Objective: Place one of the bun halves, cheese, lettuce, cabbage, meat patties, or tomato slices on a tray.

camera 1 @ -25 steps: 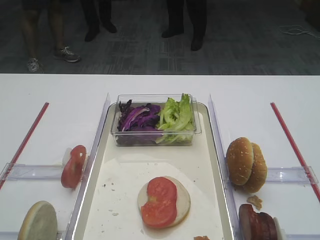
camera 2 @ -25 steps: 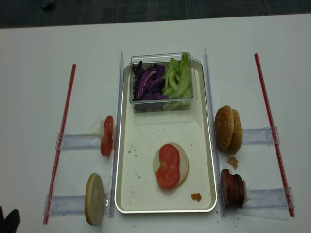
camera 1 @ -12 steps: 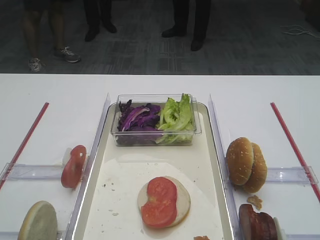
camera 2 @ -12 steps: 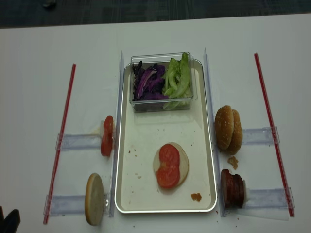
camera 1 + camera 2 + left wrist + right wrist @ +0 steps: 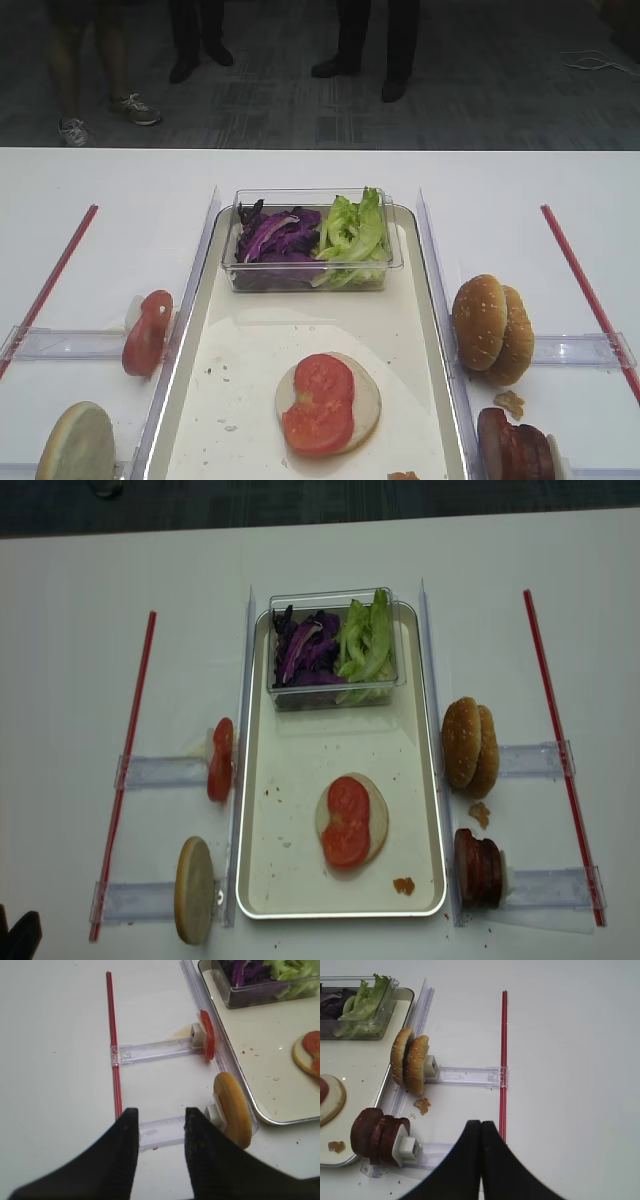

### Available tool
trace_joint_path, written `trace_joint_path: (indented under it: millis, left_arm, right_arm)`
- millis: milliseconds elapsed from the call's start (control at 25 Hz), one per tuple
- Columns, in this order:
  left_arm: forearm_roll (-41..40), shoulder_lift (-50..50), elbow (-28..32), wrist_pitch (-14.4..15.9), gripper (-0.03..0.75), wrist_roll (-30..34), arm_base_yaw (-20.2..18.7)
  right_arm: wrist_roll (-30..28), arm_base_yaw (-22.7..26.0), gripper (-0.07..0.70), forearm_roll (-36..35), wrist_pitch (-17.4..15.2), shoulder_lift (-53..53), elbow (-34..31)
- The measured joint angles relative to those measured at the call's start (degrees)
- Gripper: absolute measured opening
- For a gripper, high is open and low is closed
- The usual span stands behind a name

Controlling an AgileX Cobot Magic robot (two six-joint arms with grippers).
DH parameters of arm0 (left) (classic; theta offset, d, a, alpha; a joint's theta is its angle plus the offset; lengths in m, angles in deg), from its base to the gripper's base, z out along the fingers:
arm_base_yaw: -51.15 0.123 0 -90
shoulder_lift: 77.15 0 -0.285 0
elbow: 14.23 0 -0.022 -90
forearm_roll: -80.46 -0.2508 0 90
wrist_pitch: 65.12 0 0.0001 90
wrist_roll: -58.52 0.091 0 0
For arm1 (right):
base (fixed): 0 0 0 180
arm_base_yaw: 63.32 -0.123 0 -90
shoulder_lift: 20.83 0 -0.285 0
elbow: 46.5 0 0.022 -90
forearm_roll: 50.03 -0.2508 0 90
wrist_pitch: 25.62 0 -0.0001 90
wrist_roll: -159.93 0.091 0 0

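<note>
The cream tray [image 5: 300, 742] holds a pale bun half [image 5: 377, 815] topped with two tomato slices [image 5: 347, 822]. At its far end lie purple cabbage [image 5: 305, 650] and lettuce [image 5: 365, 645]. Left of the tray, a tomato slice [image 5: 207, 1042] and a bun half [image 5: 231, 1109] stand on edge in clear holders. On the right stand two sesame buns [image 5: 410, 1060] and meat patties [image 5: 375, 1135]. My left gripper [image 5: 160, 1112] hovers open and empty over the near left holder. My right gripper [image 5: 481, 1123] is slightly open and empty, near the patties' holder. Cheese is out of view.
A clear plastic tub [image 5: 330, 695] contains the greens. Red strips [image 5: 125, 780] [image 5: 560, 750] run along both sides of the white table. Clear rails [image 5: 242, 680] flank the tray. Crumbs [image 5: 403, 885] lie on the tray. People stand beyond the far edge.
</note>
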Motion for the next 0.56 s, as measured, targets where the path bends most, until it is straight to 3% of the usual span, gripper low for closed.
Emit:
trace_joint_path:
  millis: [560]
  left_arm:
    - [0.0, 0.0, 0.0, 0.0, 0.216, 0.0, 0.0]
  right_arm:
    - [0.0, 0.0, 0.133, 0.0, 0.0, 0.0, 0.0]
